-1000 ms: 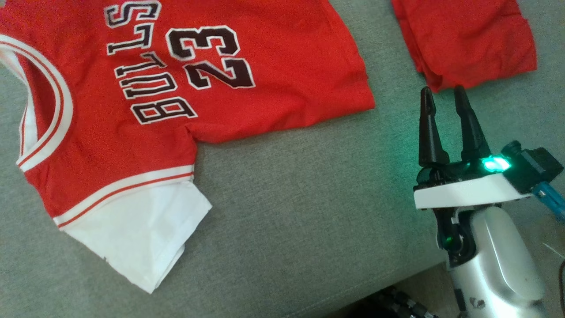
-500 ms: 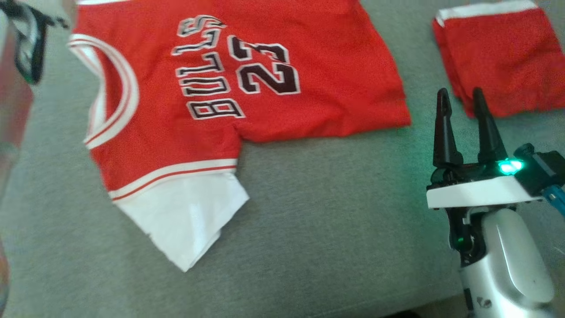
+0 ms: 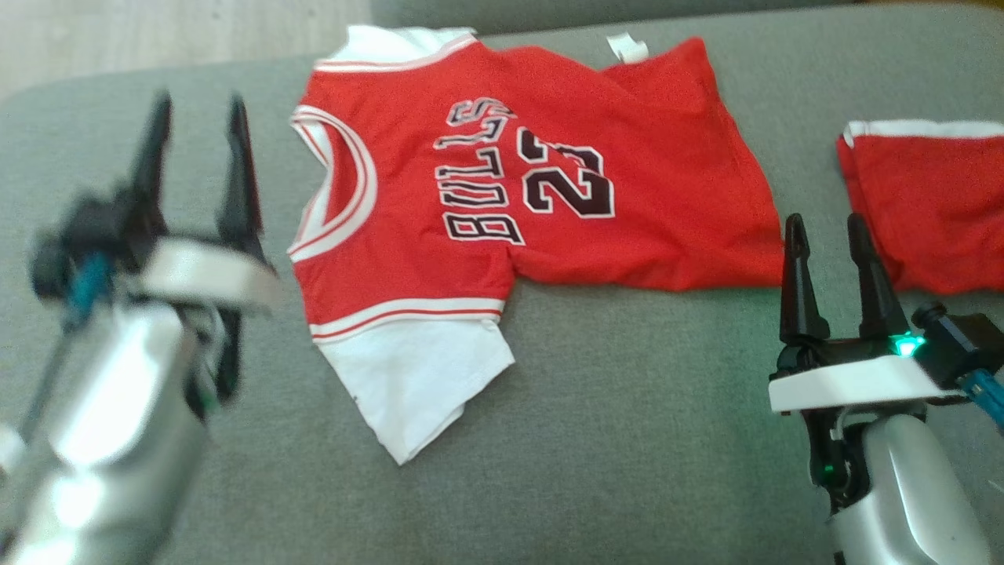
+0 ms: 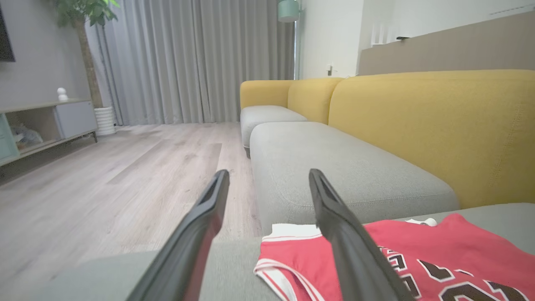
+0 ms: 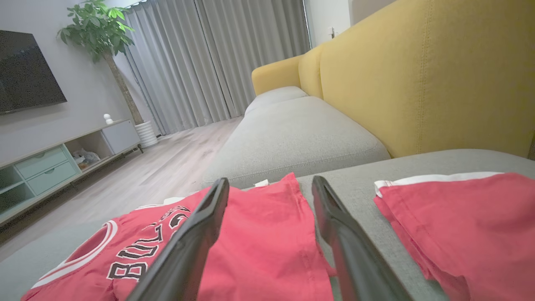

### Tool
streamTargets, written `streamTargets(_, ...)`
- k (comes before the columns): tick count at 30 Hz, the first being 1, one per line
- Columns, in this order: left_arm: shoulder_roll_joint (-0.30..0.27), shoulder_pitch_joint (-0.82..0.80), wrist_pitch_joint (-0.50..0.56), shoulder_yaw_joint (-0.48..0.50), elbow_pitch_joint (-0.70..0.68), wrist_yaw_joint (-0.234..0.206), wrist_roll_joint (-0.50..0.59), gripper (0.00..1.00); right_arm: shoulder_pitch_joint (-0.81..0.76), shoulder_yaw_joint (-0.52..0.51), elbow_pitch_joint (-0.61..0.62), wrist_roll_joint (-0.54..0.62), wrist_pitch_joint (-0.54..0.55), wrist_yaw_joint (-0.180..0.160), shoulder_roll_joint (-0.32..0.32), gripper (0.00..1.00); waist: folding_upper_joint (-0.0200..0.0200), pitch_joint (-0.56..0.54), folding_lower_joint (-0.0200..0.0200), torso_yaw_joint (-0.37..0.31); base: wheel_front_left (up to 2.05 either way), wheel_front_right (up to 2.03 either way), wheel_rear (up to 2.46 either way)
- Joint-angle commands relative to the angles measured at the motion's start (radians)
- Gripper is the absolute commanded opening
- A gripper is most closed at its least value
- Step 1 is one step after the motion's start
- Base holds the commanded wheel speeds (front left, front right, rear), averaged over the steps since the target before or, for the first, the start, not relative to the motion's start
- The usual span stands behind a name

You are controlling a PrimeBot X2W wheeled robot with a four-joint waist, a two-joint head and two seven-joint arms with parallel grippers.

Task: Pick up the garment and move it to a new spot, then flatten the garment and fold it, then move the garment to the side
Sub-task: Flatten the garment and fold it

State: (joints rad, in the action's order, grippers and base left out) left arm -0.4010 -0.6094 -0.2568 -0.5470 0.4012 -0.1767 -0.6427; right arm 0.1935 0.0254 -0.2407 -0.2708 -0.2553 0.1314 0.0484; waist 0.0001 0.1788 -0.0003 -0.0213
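- Jersey [image 3: 502,196], red with white trim and the lettering BULLS 23, lies spread face up across the middle of the grey seat cushion [image 3: 627,408], collar [image 3: 345,188] toward the cushion's left end and hem [image 3: 745,204] toward its right.
- Left gripper [image 3: 198,102], blurred, hovers above the cushion's left end, its fingers spread wide and holding nothing.
- Right gripper [image 3: 826,224] hangs over the cushion's front right part, fingers likewise wide apart and empty, touching no cloth.
- Second red garment [image 3: 933,204], folded, sits at the cushion's right end, apart from the jersey.
- Thin cloth of this kind is likely light and limp; it should sag when lifted and may catch on the cushion's coarse weave rather than slide.
- Edges look like the best holds: the white sleeve [image 3: 408,377] toward the cushion's front and a hem corner, one for each gripper, pinched down against the cushion so the cloth rises as a sheet and does not bunch.
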Motion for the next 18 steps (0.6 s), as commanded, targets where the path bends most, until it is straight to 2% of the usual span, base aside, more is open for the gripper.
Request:
streamTargets(1, -0.018, -0.006, -0.005, 0.054, -0.042, -0.009, -0.007, 1.0, 0.012, 0.019, 0.027, 0.006, -0.006, -0.001, 0.002, 1.0, -0.0001, -0.021, 0.0003, 0.019, 0.0, 0.0, 0.0)
streamTargets(5, 0.04, 0.13, -0.005, 0.107, -0.095, -0.028, 0.001, 1.0, 0.0, 0.021, 0.027, 0.005, -0.006, -0.001, 0.002, 1.0, -0.0001, -0.028, 0.0003, 0.02, 0.0, 0.0, 0.0)
streamTargets(9, 0.085, 0.198, -0.005, 0.167, -0.123, -0.017, 0.022, 1.0, 0.002, 0.029, 0.024, -0.006, -0.006, -0.001, 0.002, 1.0, -0.0001, -0.028, 0.0003, 0.007, 0.0, 0.0, 0.0)
streamTargets(14, 0.085, 0.191, -0.002, 0.169, -0.097, 0.019, 0.06, 1.0, 0.017, 0.044, 0.031, -0.018, -0.006, -0.001, 0.002, 1.0, -0.0001, -0.004, 0.0003, -0.019, 0.0, 0.0, 0.0)
streamTargets(18, 0.06, 0.128, 0.093, 0.125, -0.028, 0.06, 0.072, 1.0, 0.023, 0.048, 0.039, -0.024, -0.006, -0.001, 0.002, 1.0, -0.0001, 0.033, 0.0003, -0.042, 0.0, 0.0, 0.0)
